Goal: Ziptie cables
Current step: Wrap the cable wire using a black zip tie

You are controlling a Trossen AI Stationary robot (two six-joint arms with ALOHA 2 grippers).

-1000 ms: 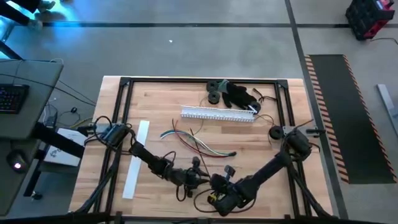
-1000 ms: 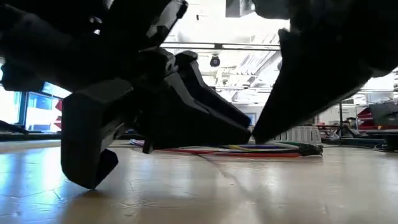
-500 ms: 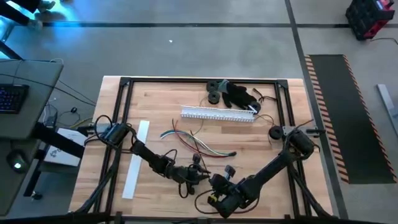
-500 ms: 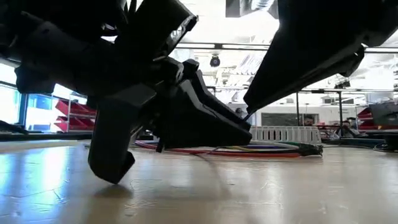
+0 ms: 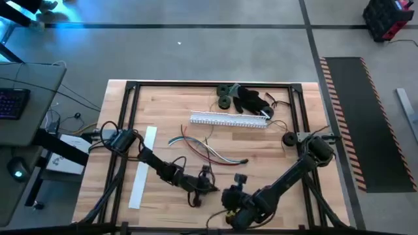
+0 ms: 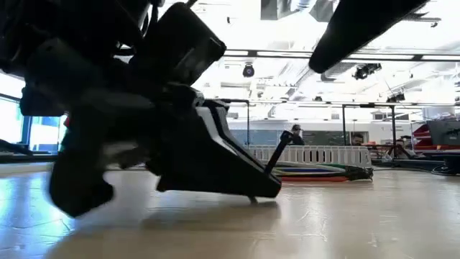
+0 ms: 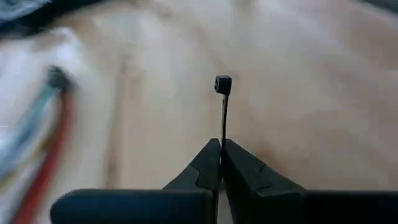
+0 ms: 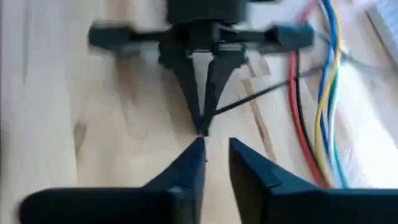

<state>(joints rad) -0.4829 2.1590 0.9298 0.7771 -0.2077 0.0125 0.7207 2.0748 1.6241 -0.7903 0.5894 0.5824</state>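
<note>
Several thin flexible cables (image 5: 208, 150), red, blue, grey and yellowish with a green one among them, lie loose and fanned on the pale wooden table (image 5: 170, 104), near its middle, just on the near side of the long white slotted duct (image 5: 230, 120). In the low view they read as a flat coloured streak (image 6: 316, 171) in front of that duct. The left gripper (image 5: 210, 187) sits low over the near part of the table, its fingers pinched together on a thin black zip tie (image 7: 222, 109) whose small square head points away from the tips. The right gripper (image 8: 214, 149) is raised above it, with a clear gap between their tips, and has its two fingers slightly parted and nothing between them. A flat white strip (image 5: 142, 167) lies at the table's left side.
</note>
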